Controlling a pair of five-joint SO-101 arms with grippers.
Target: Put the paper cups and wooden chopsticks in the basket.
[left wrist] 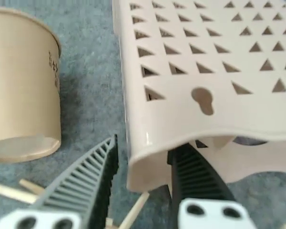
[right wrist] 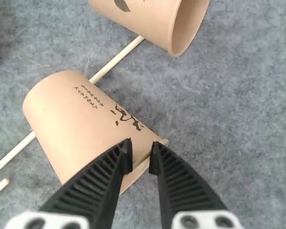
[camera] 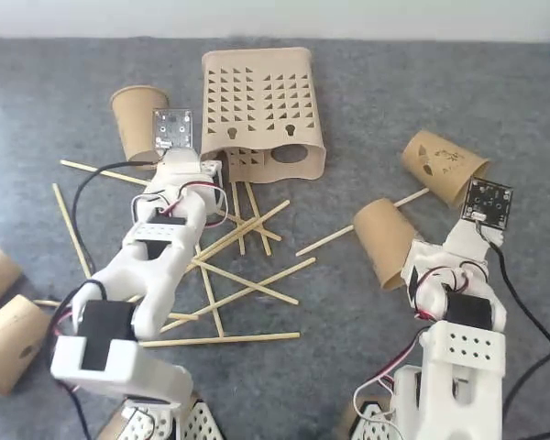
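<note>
The beige perforated basket [camera: 261, 110] lies tipped over at the back middle of the table. My left gripper [left wrist: 143, 167] is open, its jaws on either side of the basket's [left wrist: 205, 62] near corner rim. A paper cup [camera: 139, 119] lies just left of the basket. My right gripper [right wrist: 140, 155] is part open around the rim of a paper cup [right wrist: 81, 124] that lies on its side, [camera: 385, 240] in the high view. Another cup [camera: 440, 165] lies behind it. Several wooden chopsticks [camera: 243, 243] are scattered mid-table.
Two more cups [camera: 9, 339] lie at the table's left edge. One chopstick [camera: 357, 225] runs under the cup at my right gripper. The grey felt at front centre, between the two arms, is bare.
</note>
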